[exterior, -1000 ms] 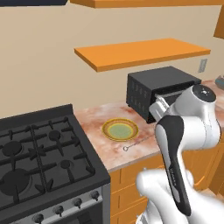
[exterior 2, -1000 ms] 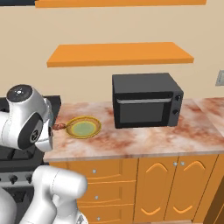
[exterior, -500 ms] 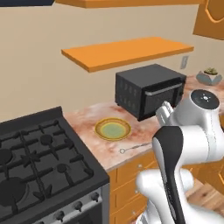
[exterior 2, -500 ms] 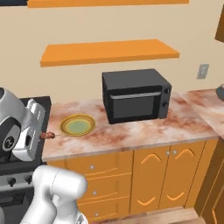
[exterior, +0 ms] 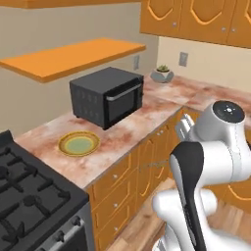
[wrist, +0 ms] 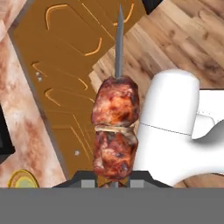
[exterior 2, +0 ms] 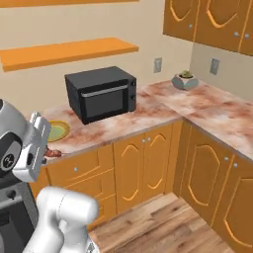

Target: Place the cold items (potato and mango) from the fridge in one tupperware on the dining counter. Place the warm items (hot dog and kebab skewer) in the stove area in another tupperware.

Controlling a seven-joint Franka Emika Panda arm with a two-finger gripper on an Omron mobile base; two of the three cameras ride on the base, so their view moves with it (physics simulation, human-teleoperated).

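Hand view: end effector (wrist: 113,183) pinches kebab skewer (wrist: 115,127) over cabinet doors (wrist: 65,83); microwave (exterior: 107,95) beside plate (exterior: 79,143)

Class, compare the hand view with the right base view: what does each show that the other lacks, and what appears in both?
Hand view alone: the whole brown grilled-meat kebab skewer with its grey metal spike, held in the shut hand. Right base view alone: the whole black microwave oven, the orange wall shelf, and the small potted plant in a grey bowl. Both share: some of the kebab meat, the wooden plank floor, the yellow round plate, the pink marbled counter and the orange cabinet doors.
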